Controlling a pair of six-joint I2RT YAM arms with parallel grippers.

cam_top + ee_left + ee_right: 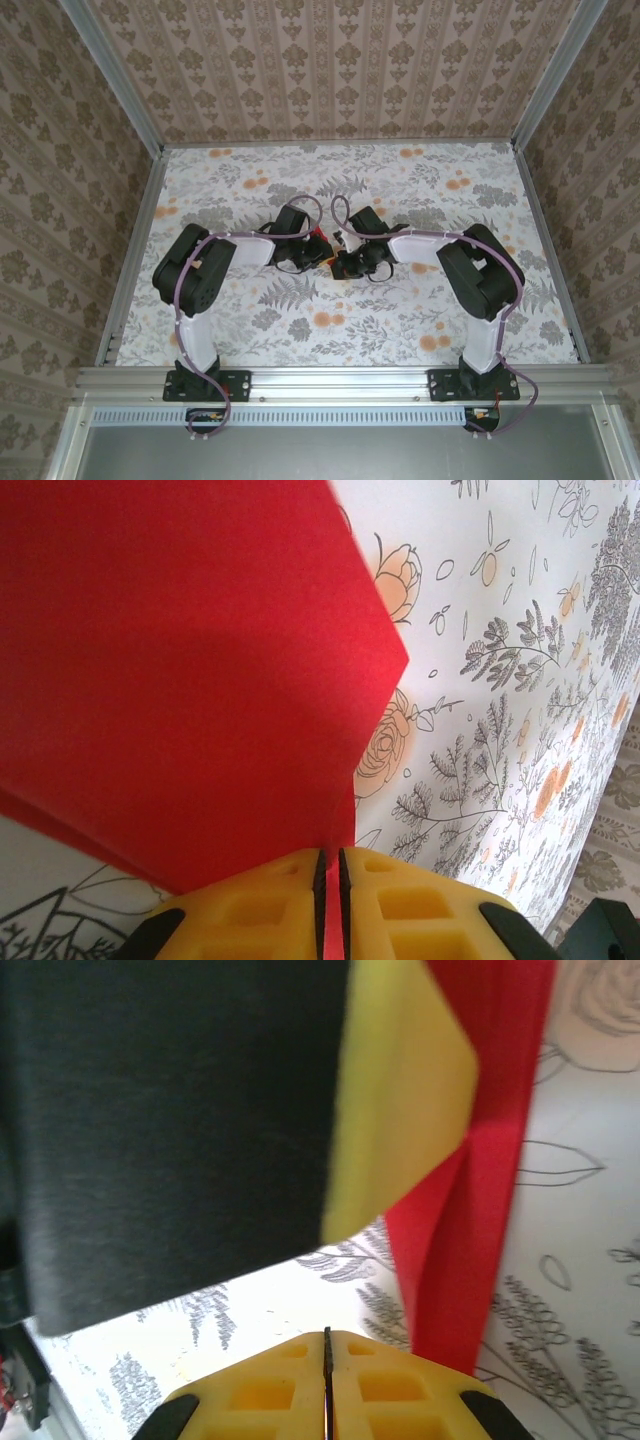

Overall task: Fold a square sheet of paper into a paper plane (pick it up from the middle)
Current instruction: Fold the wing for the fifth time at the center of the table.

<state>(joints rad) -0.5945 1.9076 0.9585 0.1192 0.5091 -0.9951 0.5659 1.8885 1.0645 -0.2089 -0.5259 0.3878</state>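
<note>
1. Top view: the left arm [195, 275] and the right arm [480, 275] are bent inward over the surface [400, 330]. The surface is white and printed with grey leaves and orange flowers. The two wrists are brought together near its middle, with the tools just beside each other.
2. The left tool [331, 865] is clamped on the paper [180, 680]. In the left wrist view a thin red strip is seen pinched between its yellow fingers [420, 910].
3. From that grip the paper is spread upward and to the left across the left wrist view. The sheet is plain, matte and bright red. Its right edge is angled to a blunt corner, and a second, darker layer is visible along its lower left edge. The floral surface is seen behind the sheet; whether the sheet touches it cannot be told.
4. The right tool [327, 1332] is closed: its yellow fingers [400, 1390] are pressed together, with a thin dark seam between them. In the right wrist view the paper is seen as a narrow red band. It runs from the top right down to just right of the fingertips, and a crease line runs along it.
5. Above the right tool a blurred black-and-yellow part [390, 1110] is held close to the lens, and the red band is partly covered by it.
6. The surface is enclosed by patterned walls [340, 60] and a metal frame [340, 380].
</note>
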